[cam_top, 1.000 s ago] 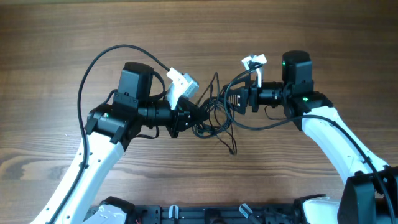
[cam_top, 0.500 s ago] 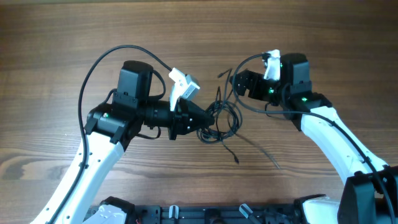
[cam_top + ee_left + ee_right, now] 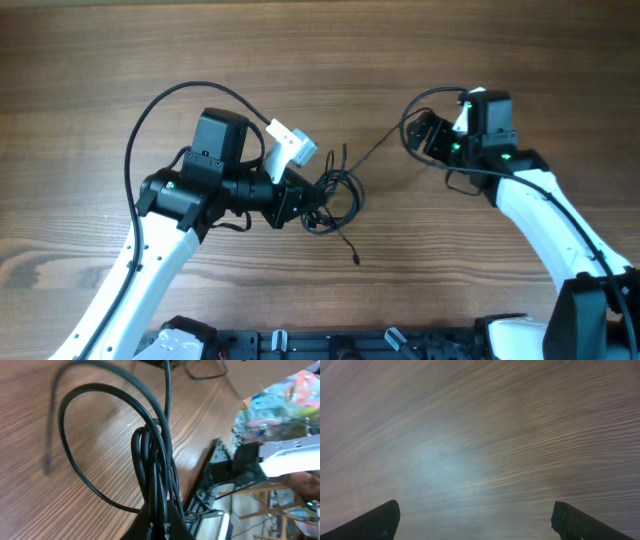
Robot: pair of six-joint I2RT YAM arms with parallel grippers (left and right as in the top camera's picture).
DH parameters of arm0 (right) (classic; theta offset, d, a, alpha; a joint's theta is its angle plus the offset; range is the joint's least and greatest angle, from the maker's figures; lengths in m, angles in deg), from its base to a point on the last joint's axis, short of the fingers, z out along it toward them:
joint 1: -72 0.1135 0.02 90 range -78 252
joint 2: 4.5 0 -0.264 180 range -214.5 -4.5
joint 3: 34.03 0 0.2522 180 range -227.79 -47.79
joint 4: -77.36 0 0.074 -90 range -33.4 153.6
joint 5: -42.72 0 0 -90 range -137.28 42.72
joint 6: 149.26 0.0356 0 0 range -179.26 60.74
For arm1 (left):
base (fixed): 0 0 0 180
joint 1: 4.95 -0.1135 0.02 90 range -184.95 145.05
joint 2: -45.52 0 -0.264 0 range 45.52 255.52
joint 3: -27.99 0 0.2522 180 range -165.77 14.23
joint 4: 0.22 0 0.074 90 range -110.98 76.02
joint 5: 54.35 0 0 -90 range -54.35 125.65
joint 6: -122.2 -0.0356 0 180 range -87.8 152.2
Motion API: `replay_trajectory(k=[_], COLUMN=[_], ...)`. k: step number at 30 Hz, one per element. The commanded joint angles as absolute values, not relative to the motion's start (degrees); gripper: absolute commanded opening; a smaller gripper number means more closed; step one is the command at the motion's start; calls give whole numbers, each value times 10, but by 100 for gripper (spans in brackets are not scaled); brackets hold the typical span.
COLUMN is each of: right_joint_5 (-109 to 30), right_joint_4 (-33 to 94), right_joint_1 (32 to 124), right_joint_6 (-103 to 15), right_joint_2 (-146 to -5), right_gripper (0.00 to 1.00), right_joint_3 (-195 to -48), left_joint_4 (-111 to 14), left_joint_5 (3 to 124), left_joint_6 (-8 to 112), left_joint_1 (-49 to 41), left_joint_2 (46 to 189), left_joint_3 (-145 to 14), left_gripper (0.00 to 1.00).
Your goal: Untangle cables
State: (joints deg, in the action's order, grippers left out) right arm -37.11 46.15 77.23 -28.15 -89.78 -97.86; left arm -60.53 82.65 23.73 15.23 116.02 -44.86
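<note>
The cables are thin black cords bunched in loops at the table's middle. One strand runs up-right toward my right gripper, and a loose end trails toward the front. My left gripper is shut on the bunch. In the left wrist view the loops fan out from between its fingers over the wood. My right gripper hovers at the right, tilted. In the right wrist view its jaws are wide open, with only blurred table between them.
The wooden table fills the view. The left arm's thick black cable arcs over the left side. A black rail runs along the front edge. The left wrist view shows the table edge and clutter beyond it.
My right gripper let go of the cables, opened, and moved down and to the right. The bunch shifted slightly left with my left gripper, and the loose end still trails toward the front.
</note>
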Motion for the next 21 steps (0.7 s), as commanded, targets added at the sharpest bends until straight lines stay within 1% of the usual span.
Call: replay_trajectory(k=[1,4,7,9,10,11,12,14,15,19,21], right_joint_5=[-439,-451,-404,-311,-224,-160,-20,128,178,298,313], right_joint_4=[435,409,409,430,450,461,475,478,478,494,504], right_joint_1=[726,692,668,663,663,665,669,674,676,691,706], right_joint_6=[-218,-184,-200,-287,-370,-424,-527,-618,-647,-702,-716], right_joint_2=[-905,-905,-905,-905,-905,-905,-905,-905,-905,-905,-905], right_gripper=[100,100,100,100,100,100,100,100,100,100,100], right_joint_3=[-980,-980,-980,-980,-980,-980,-980,-980,-980,-980,-980], left_joint_4=[-599,-586,-579,-581,-585,-587,-592,-601,-606,-627,-637], left_joint_5=[801,801,801,801,801,801,801,801,801,801,801], left_joint_6=[234,234,228,206,182,168,141,112,102,84,84], left_joint_1=[152,152,152,152,152,152,152,152,152,153,158], left_joint_2=[1153,1153,1153,1153,1153,1154,1156,1161,1165,1186,1201], left_joint_3=[-449,-449,-449,-449,-449,-449,-449,-449,-449,-449,-449], left_gripper=[4,4,4,4,4,4,4,4,4,4,4])
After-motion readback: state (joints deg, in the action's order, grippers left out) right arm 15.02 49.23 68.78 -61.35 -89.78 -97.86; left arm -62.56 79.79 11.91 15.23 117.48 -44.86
